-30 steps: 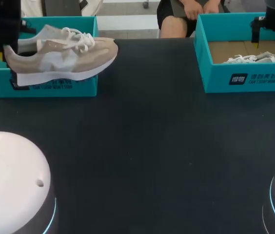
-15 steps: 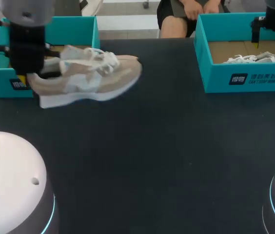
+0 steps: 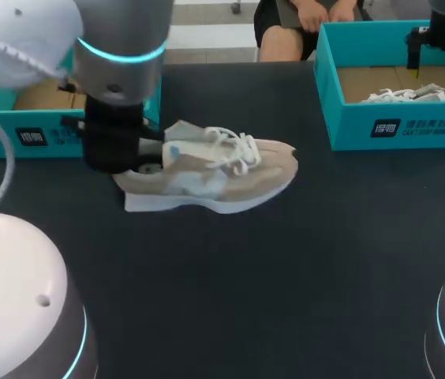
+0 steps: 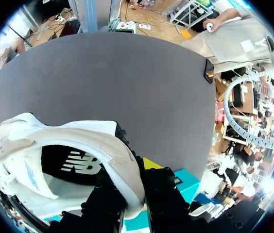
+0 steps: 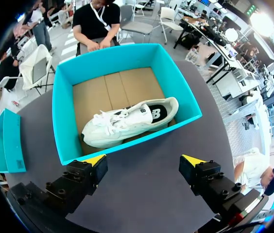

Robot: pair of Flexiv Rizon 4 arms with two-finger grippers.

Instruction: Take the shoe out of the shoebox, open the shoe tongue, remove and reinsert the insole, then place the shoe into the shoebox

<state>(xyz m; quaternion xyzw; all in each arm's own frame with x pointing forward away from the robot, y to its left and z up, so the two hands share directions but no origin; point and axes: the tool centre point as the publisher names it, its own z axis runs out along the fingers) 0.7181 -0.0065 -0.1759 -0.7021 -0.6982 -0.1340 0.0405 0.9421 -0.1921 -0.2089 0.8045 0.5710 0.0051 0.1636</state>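
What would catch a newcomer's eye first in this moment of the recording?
First, the beige shoe, out in front of the left shoebox and near the table's middle, with the left gripper shut on its heel collar. Next, the white shoe sitting upright in the right shoebox, which sits just ahead of the open right gripper.

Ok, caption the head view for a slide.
Left pincer holds a beige sneaker by its heel over the table; a white shoe lies in the right box.
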